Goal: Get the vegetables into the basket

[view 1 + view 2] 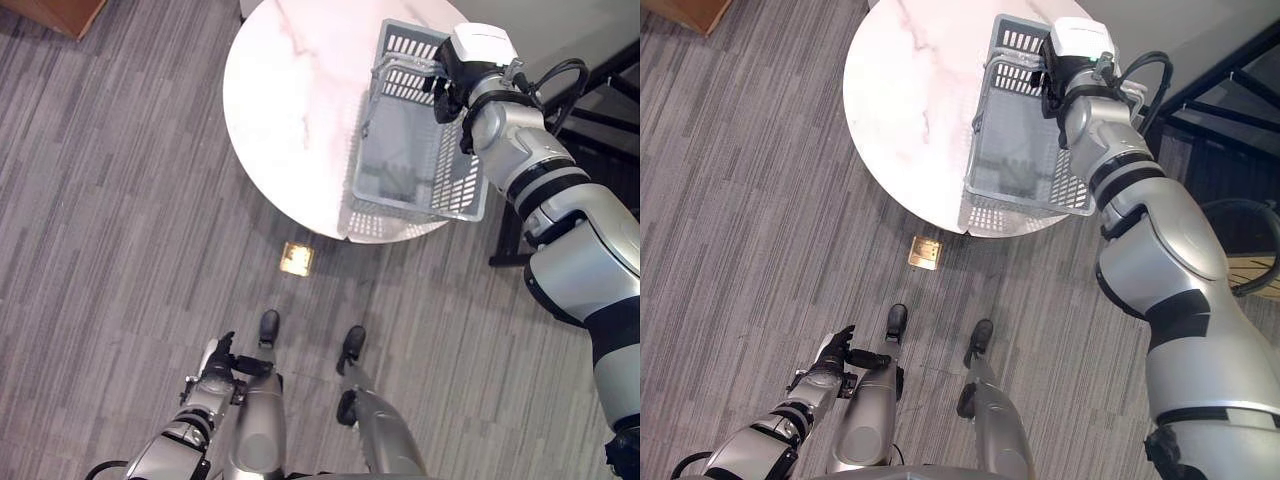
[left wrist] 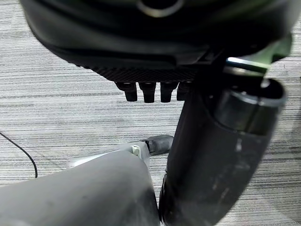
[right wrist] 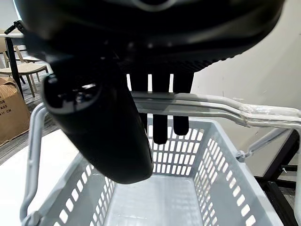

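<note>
The grey basket [image 1: 420, 150] sits on the round white table [image 1: 290, 110], its handle [image 3: 221, 110] just under the right hand [image 1: 452, 80], whose fingers [image 3: 160, 122] curl around it. The left hand [image 1: 222, 362] hangs low, fingers relaxed.

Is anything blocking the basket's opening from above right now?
Partly: the basket's own handles are raised across the opening, with the right hand at them. Otherwise the basket looks empty and open on the round table.
</note>
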Motion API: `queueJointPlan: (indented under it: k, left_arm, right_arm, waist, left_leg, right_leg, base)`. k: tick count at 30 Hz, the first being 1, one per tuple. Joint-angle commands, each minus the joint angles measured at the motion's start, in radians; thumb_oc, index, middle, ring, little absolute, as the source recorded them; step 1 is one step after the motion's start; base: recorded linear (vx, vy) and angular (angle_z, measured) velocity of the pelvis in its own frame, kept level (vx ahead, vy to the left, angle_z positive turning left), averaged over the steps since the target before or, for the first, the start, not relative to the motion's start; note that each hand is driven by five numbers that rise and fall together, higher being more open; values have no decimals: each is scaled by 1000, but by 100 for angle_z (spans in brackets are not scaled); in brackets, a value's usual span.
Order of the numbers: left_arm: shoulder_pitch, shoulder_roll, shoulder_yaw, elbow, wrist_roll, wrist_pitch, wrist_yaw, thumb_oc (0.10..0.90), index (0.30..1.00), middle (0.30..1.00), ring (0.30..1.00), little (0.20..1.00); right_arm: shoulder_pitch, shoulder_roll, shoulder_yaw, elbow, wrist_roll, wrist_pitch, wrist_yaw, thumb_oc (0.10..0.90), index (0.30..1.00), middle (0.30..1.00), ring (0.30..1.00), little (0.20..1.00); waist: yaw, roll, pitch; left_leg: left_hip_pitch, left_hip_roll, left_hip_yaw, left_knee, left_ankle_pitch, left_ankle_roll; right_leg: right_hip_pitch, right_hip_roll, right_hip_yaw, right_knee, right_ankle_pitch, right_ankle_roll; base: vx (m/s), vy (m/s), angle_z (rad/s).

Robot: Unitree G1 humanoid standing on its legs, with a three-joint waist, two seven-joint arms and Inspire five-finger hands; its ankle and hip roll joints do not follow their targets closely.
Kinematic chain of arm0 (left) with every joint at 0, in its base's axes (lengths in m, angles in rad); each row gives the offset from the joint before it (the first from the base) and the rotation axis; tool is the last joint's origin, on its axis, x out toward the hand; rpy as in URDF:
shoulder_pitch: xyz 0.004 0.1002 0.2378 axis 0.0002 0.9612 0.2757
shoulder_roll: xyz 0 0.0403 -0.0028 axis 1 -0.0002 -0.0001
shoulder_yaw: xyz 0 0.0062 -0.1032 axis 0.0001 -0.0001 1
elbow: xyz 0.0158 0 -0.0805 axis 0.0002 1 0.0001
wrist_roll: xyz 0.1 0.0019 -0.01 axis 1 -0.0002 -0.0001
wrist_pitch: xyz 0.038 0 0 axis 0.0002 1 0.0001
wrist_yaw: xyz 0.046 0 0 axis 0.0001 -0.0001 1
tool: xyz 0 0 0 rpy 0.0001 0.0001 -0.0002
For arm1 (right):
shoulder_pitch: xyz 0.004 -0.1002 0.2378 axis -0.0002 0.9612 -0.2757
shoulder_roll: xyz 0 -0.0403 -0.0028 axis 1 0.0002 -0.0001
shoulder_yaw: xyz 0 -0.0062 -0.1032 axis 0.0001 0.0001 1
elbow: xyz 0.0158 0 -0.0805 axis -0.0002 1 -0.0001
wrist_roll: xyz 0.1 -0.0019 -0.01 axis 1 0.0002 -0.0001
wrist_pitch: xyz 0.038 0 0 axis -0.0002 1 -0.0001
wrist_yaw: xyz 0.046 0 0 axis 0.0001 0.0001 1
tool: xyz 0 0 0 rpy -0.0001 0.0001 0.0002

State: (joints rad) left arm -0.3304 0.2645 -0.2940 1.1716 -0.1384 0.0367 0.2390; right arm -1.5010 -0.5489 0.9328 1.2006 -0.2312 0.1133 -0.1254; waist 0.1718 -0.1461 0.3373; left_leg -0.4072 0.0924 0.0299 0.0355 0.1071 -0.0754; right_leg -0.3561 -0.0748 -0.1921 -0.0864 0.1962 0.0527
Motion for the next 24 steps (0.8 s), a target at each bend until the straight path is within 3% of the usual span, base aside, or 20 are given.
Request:
queueJointPlan:
  k: [1, 7, 13, 18, 24]
  left_arm:
    - [108, 28, -89, 48, 21, 61, 0, 900, 1000, 1000, 1000, 1000]
    - [117, 41, -56, 62, 26, 71, -10, 900, 1000, 1000, 1000, 1000]
    - [133, 48, -30, 74, 34, 79, -21, 900, 1000, 1000, 1000, 1000]
    - [156, 40, 13, 88, 46, 98, -37, 900, 1000, 1000, 1000, 1000]
    - [184, 28, 44, 97, 99, 120, -57, 900, 1000, 1000, 1000, 1000]
  right_arm:
    - [-171, -87, 25, -33, -49, 2, -43, 400, 300, 300, 300, 300]
    - [-174, -116, 95, -120, -171, 7, -18, 400, 300, 300, 300, 300]
    - [-156, -139, 107, -193, -208, 10, 4, 400, 300, 300, 300, 300]
    - [-71, -180, 44, -348, -229, 22, 42, 400, 300, 300, 300, 300]
    - [52, -272, -51, -559, -237, 18, 66, 400, 300, 300, 300, 300]
  waist:
    - [-13, -10, 29]
    - [-30, -14, 20]
    - [-40, -22, 0]
    - [-67, -21, -52]
    - [-118, 1, -137]
  left_leg:
    - [18, -11, 11, -123, 98, -81]
    - [51, -1, 26, -123, 93, -80]
    - [93, 4, 36, -123, 85, -75]
    - [181, 5, 64, -123, 61, -64]
    - [280, 11, 105, -123, 37, -58]
  right_leg:
    - [172, -60, 34, 2, -72, 149]
    - [184, -55, 53, 6, -76, 142]
    - [208, -48, 66, 10, -86, 133]
    - [267, -50, 86, 23, -109, 124]
    - [326, -51, 111, 38, -128, 119]
  base:
    - [-19, -11, -3]
    - [-24, -15, -6]
    - [6, -27, -13]
    - [29, -6, -18]
    - [53, 10, -19]
